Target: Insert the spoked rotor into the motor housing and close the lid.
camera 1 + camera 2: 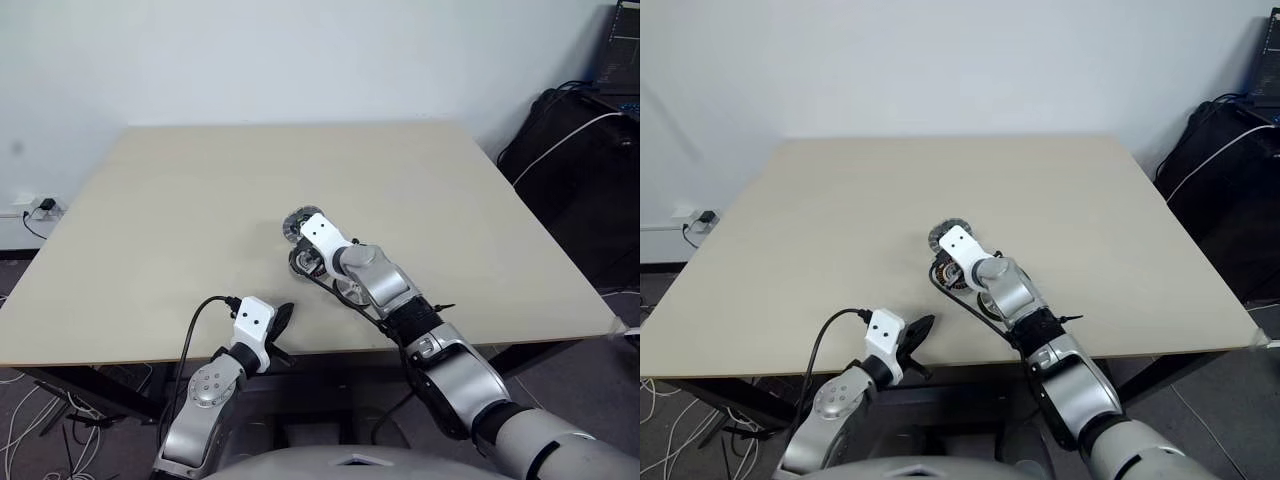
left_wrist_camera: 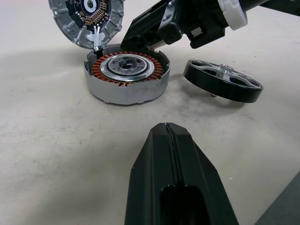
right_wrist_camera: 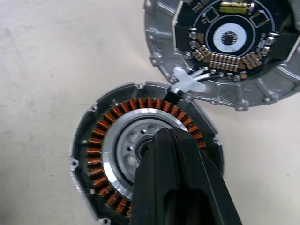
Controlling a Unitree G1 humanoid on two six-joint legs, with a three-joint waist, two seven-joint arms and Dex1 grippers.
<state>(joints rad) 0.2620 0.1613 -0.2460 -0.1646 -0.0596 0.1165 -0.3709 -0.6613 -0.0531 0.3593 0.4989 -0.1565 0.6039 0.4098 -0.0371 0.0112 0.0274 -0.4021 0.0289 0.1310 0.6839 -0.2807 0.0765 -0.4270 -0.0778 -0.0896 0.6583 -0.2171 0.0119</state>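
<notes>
The motor housing (image 3: 108,154), a grey cup with copper windings around a silvery hub, lies open on the table. The lid (image 3: 225,47) leans tilted at its far edge with the circuit-board face showing, and appears in the head view as the lid (image 1: 300,222). The spoked rotor (image 2: 222,84), a black wheel, lies on the table beside the housing. My right gripper (image 3: 171,133) is shut and empty, its tip over the housing's hub; whether it touches I cannot tell. My left gripper (image 2: 168,129) is shut and empty near the table's front edge, short of the housing (image 2: 126,75).
The beige table (image 1: 180,200) is bare apart from these parts. Its front edge runs just under my left gripper (image 1: 284,318). Black bags and cables (image 1: 580,170) stand off the table at the right. A wall socket (image 1: 40,207) is at the left.
</notes>
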